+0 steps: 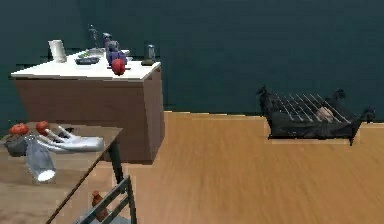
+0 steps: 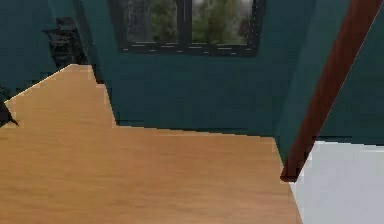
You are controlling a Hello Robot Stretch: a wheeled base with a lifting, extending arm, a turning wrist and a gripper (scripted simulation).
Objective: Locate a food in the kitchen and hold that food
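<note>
A round red thing like an apple (image 1: 118, 66) stands on the white-topped counter (image 1: 60, 72) at the forward view's left. Two small red things like tomatoes (image 1: 20, 129) lie, one in a dark bowl and one beside it, on the brown table (image 1: 80, 165) at the bottom left.
On the counter stand a white roll (image 1: 58, 50), a dark blue bottle (image 1: 111, 47), a sink with tap (image 1: 91, 55) and a small cup (image 1: 150, 52). A pale glove-like thing (image 1: 70, 142) and a glass (image 1: 40, 165) lie on the table. A black wire crate (image 1: 308, 115) sits against the teal wall. A window (image 2: 188, 24) and a brown post (image 2: 325, 90) show in the arm side view, above open wooden floor.
</note>
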